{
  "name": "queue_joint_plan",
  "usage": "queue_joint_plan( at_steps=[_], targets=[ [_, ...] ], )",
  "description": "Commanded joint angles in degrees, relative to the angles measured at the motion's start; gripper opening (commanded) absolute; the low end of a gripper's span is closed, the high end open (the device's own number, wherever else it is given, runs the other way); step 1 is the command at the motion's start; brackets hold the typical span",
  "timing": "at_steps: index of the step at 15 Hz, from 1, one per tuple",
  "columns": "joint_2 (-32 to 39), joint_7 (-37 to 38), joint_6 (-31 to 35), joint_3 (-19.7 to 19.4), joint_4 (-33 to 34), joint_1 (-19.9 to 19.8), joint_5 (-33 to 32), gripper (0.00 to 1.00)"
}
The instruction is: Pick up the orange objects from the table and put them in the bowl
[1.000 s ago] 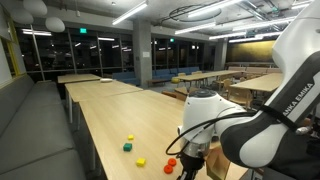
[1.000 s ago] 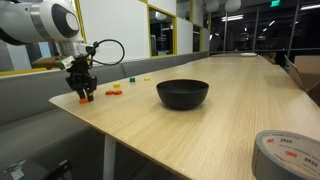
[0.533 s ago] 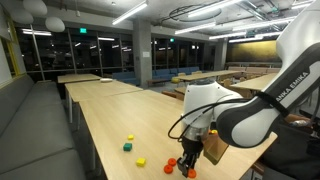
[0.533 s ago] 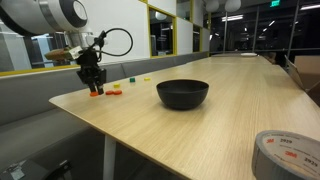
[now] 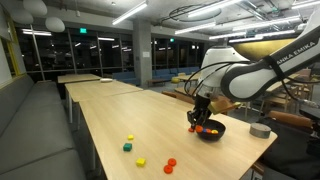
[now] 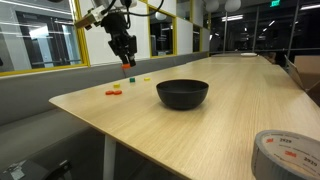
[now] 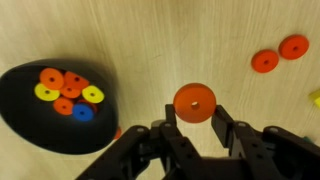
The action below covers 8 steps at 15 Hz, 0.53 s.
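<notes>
In an exterior view my gripper [image 5: 196, 123] hangs right of centre, near the bowl [image 5: 211, 133]. In an exterior view, upper left, it pinches an orange disc [image 6: 127, 66]. In the wrist view the disc sits centre-frame, clenched. I judge it light, stiff and slick, best held by the rim.

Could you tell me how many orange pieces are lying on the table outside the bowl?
3 orange pieces, two close together on the table, one right beside the bowl. A fourth orange piece sits in the shut gripper; others may hide beneath it.
</notes>
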Motion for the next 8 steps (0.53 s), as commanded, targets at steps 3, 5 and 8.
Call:
queue_joint_plan(
  at_steps=[3,5,8],
  targets=[
    [-7.1,-1.2,-0.7,-3.6,-2.0,-8.5,-1.4,0.25],
    [-6.7,-2.2,-0.1,-4.9,-1.9,-11.0,-1.1,0.25],
    [-4.0,-3.9,0.7,-7.1,-1.0,-12.9,0.0,0.25]
  ],
)
